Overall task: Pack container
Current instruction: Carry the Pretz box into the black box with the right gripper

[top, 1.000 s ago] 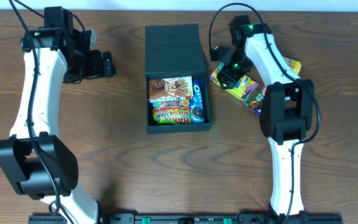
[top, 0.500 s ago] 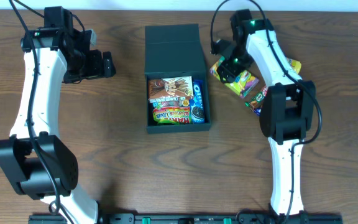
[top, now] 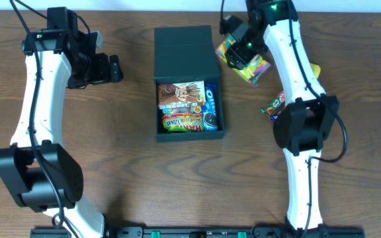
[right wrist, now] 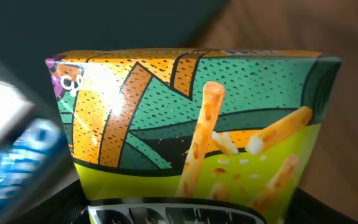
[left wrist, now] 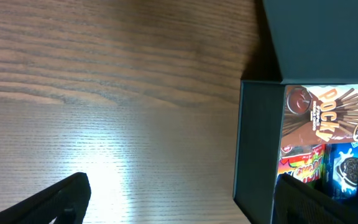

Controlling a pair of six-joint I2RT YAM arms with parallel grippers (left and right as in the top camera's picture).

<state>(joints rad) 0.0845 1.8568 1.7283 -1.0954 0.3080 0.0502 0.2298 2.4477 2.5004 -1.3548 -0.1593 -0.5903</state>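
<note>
Right gripper clamped on green-orange snack box, just right of container lid. Container mid-table, flap lid open flat; Pocky, Oreo inside. Left gripper spread wide over table, well left of container.

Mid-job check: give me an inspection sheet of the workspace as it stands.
Surface: brown wood table, no spills seen.
Job's things: box open, flap back; Pocky, Oreo and a gummy pack inside.
Clutter: two packets by the right arm.
Grippers: left gripper open, left of the box; right gripper shut on a snack box beside the flap.
Cables: black cable on each arm, off the box.
Surroundings: nothing seen.
</note>
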